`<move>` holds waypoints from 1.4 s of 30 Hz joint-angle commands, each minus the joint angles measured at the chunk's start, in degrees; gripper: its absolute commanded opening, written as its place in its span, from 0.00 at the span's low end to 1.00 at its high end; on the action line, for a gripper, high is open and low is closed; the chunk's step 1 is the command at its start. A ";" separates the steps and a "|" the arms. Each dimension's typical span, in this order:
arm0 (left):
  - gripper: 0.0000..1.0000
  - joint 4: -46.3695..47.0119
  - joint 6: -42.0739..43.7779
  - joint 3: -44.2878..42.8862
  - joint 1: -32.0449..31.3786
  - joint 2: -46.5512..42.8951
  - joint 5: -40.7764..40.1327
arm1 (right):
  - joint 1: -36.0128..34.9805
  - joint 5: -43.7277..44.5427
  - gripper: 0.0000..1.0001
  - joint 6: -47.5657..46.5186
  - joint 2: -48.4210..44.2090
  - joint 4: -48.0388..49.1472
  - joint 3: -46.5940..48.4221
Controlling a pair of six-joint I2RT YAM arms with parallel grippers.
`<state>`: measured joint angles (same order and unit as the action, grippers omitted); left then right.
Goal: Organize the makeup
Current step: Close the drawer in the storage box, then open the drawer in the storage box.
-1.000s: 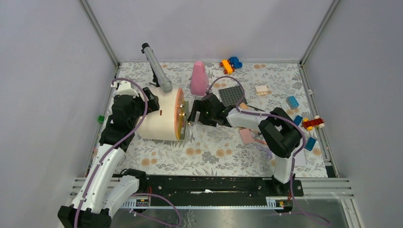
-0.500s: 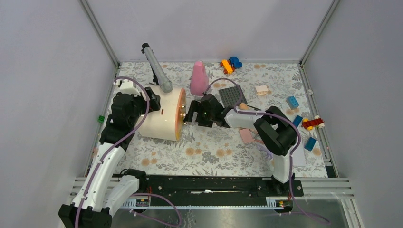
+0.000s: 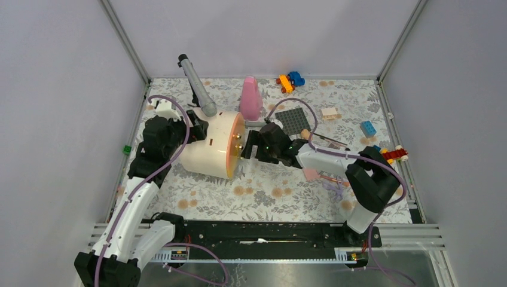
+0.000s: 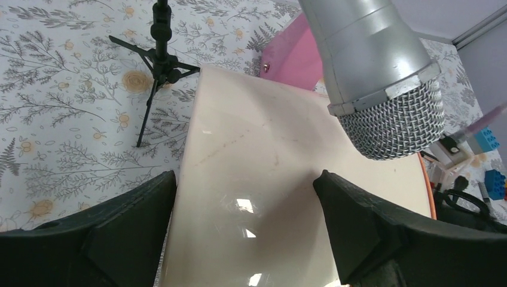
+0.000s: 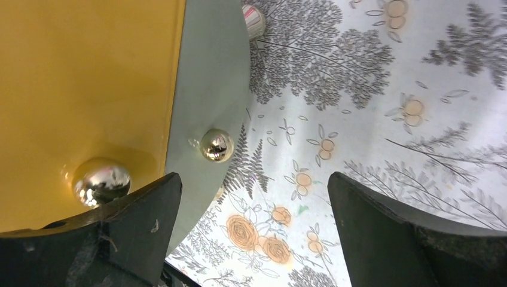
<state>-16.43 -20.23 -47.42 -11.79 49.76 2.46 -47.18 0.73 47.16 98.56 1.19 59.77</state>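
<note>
A cream round case lies on its side, its orange base with gold ball feet turned to the right. My left gripper is open astride the case's near end, fingers close to its sides. My right gripper stands open just right of the base, nothing between its fingers. Of the makeup, a pink square compact, a peach sponge, a thin brush and a small pale tube lie on the floral mat by the right arm.
A grey microphone on a small black tripod leans over the case. A tall pink cone bottle and a dark studded plate stand behind. Toy bricks are scattered at the back and right.
The case has swung so its base and gold feet face more toward the camera and right. My left jaws have narrowed around it. The right arm has shifted slightly to the right.
</note>
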 commanded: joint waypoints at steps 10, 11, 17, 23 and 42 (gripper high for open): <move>0.74 -13.12 -1.22 1.82 -1.35 -0.36 3.31 | -0.30 11.63 1.00 -0.83 -15.61 -2.22 -8.73; 0.73 -12.80 -1.28 2.05 -1.36 -0.56 2.93 | -0.27 10.26 1.00 -0.34 -16.32 0.61 -9.83; 0.72 -11.84 -1.14 2.69 -1.30 0.69 1.58 | -0.28 6.10 0.97 5.30 -18.16 10.41 -13.38; 0.72 -11.79 -1.06 2.77 -1.30 0.34 0.73 | -0.26 1.96 0.85 14.95 -18.06 29.03 -20.28; 0.71 -11.52 -0.87 2.77 -0.51 0.82 1.54 | -0.26 -4.44 0.51 29.48 -3.45 52.27 -19.90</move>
<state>-18.31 -23.35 -47.22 -12.03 48.23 2.02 -47.24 -2.04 72.49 92.79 44.80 39.46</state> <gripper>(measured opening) 0.719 0.546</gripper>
